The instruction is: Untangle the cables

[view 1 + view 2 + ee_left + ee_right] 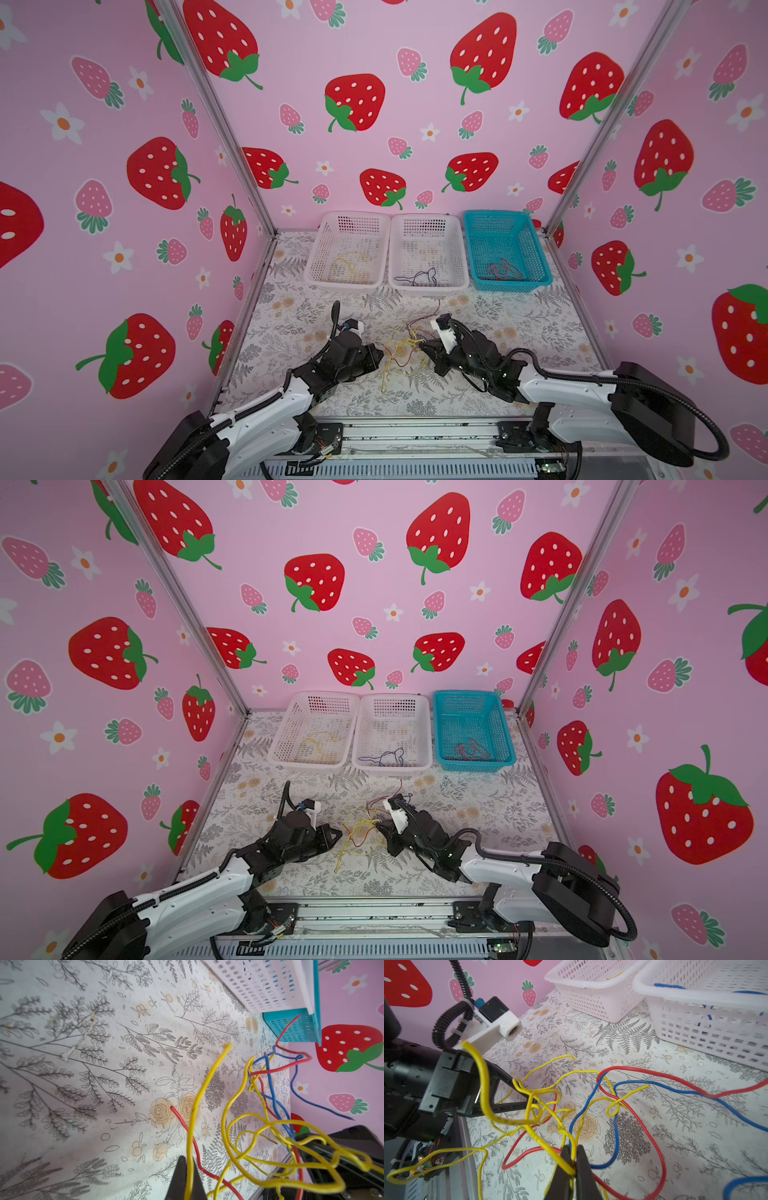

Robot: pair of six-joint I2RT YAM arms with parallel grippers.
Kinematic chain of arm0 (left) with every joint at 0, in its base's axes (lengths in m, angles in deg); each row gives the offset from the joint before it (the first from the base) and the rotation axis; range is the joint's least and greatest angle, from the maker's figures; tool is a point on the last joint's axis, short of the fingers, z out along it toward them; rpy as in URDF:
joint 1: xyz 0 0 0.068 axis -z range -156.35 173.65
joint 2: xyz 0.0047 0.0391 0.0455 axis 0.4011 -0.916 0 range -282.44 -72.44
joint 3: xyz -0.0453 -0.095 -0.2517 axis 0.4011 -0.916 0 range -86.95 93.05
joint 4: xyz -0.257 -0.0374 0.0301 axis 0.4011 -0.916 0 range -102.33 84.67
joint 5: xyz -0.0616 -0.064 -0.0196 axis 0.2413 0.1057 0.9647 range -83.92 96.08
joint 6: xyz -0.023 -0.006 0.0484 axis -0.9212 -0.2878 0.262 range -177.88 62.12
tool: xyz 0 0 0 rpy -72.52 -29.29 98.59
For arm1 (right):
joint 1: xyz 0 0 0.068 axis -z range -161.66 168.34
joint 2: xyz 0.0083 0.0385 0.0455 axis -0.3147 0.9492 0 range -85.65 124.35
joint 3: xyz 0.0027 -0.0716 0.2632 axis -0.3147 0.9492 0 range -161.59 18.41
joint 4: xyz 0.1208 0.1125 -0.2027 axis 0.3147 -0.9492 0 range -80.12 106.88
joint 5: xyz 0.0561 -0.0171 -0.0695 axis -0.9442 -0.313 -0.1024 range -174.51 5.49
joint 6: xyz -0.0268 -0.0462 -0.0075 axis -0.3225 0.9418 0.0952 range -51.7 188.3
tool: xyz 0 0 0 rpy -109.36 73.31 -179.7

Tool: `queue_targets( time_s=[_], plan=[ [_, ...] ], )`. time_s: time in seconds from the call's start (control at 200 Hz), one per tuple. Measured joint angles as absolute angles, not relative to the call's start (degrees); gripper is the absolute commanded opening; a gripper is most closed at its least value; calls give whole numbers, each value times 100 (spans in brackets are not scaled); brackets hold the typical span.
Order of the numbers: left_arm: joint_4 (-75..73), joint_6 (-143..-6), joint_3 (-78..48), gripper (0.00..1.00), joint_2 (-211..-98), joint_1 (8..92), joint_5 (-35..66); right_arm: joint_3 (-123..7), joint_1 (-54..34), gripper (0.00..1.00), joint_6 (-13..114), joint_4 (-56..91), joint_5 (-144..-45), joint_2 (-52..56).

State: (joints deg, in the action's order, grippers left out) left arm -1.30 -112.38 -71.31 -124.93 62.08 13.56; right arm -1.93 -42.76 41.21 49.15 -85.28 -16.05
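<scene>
A tangle of thin yellow, red and blue cables (401, 353) (359, 833) lies on the floral mat between my two grippers. My left gripper (380, 355) (188, 1159) is shut on a yellow cable (204, 1084) that runs up out of its fingertips. In the left wrist view a red cable (182, 1122) passes just beside the jaws. From the other side, my right gripper (420, 345) (572, 1147) is shut on yellow strands (548, 1147) of the same knot. Red (652, 1136) and blue (614, 1142) loops spread over the mat behind it.
Three baskets stand along the back. A white basket (313, 266) holds a yellow cable (349, 266). The middle white basket (428, 289) holds a dark cable (417, 278). A blue basket (536, 249) holds a red cable (503, 270). Pink strawberry walls enclose the mat on three sides.
</scene>
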Motion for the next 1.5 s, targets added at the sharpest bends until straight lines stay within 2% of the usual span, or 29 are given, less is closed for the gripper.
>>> queue_targets(
  time_s=[0.27,0.59,0.695,0.715,0.895,1.201,1.496],
  plan=[
    [-989,-11192,-6731,0,-11414,6160,1164,-79,-3756,13,3867,4491,-8544,-1865],
    [-1782,-11170,-6040,0,-11143,6033,1304,48,-3441,48,3898,4264,-9081,-1985],
    [-1914,-11170,-5767,0,-11143,6027,1463,52,-3432,51,3959,4264,-9309,-2199],
    [-1933,-11170,-5710,0,-11143,6027,1492,54,-3432,55,3965,4277,-9363,-2239],
    [-1992,-11166,-5332,0,-11149,6025,1717,72,-3450,56,4009,4456,-9816,-2700],
    [-2051,-11068,-5103,0,-11213,6022,1855,-40,-3616,57,4184,4380,-9888,-3338],
    [-2110,-11065,-5094,0,-11307,6022,1811,-706,-4840,58,4671,4107,-9335,-3397]
  ],
)
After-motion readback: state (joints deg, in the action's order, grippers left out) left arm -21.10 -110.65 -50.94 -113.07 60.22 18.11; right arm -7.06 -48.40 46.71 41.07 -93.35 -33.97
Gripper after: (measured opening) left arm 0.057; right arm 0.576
